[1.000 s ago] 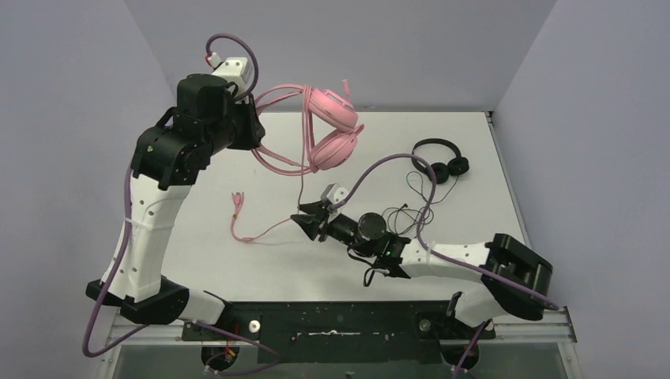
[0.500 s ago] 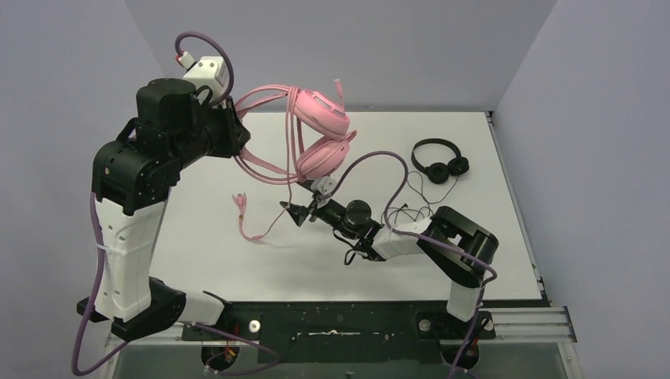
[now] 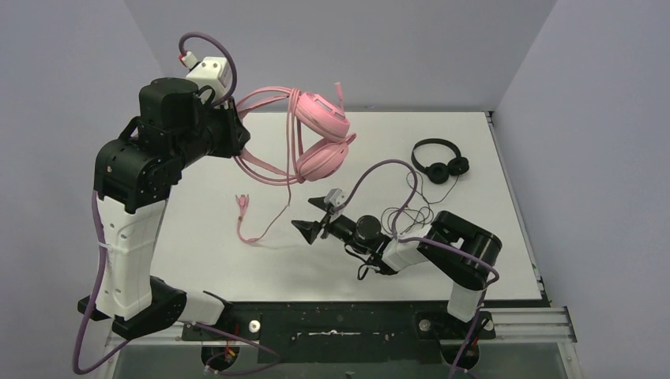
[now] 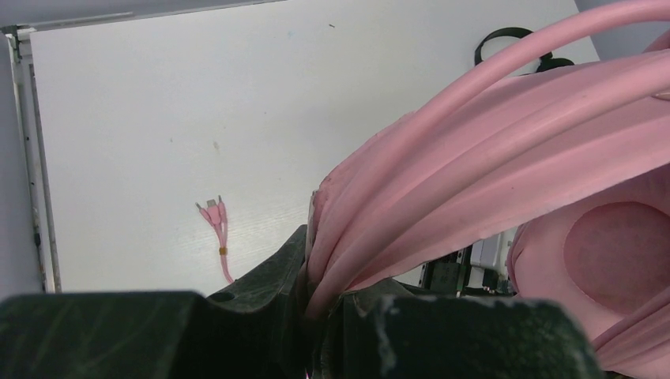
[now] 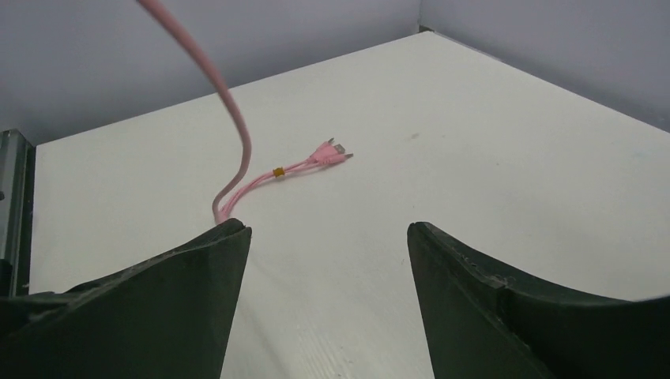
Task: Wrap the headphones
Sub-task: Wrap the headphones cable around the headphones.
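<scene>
Slack worries me: left gripper (image 4: 316, 294) clamps the pink headphones (image 3: 320, 136) aloft by their coils, but my right gripper (image 5: 325, 230) gapes empty beside the dangling cable tail (image 5: 247, 146), so loops could slip loose.

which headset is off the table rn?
The pink pair, clamped with its cable loops in the left gripper and hanging above the table. The black pair lies flat at the far right.
</scene>
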